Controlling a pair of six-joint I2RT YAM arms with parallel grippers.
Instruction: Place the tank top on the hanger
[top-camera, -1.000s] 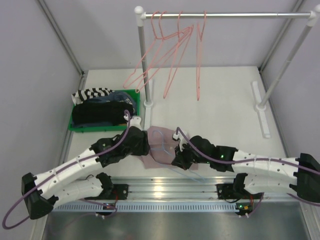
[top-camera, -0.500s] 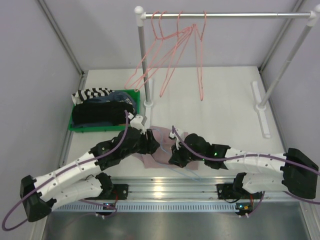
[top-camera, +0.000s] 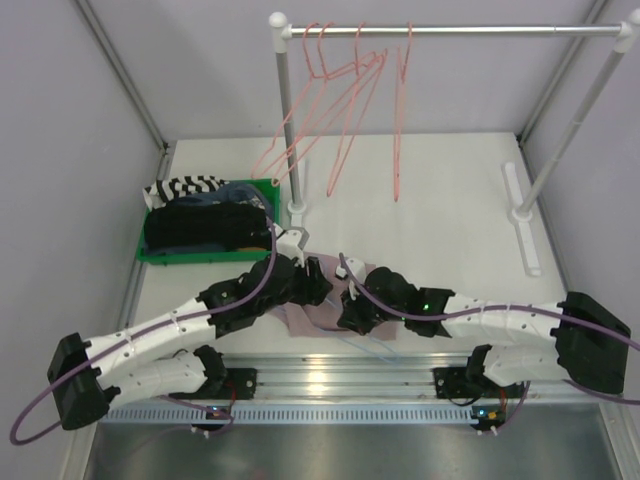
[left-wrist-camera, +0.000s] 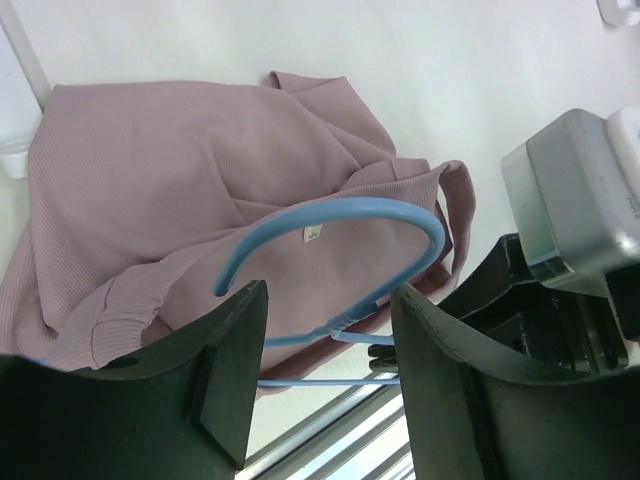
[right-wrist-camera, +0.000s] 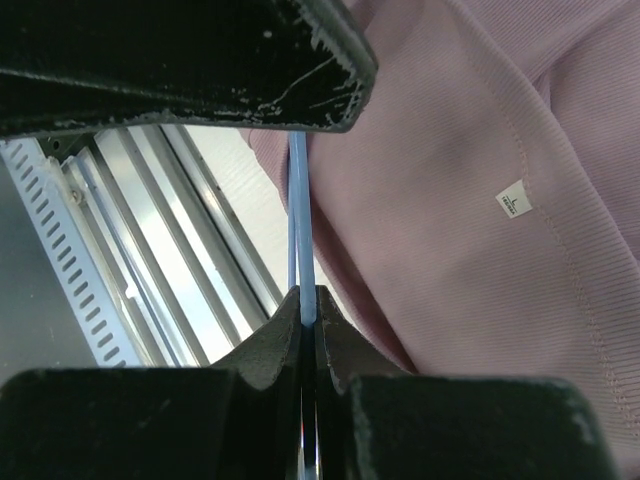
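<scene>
Mostly hidden hanger (left-wrist-camera: 350, 205) on tank top (left-wrist-camera: 150, 170), right pincer (right-wrist-camera: 308, 310) clamping it, left pincer (left-wrist-camera: 328, 300) agape.

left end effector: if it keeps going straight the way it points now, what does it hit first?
Probably the hanger: its blue hook lies straight ahead of the left end effector, whose jaws stand open. The tank top lies right under it. Depth to the hook is unclear.
</scene>
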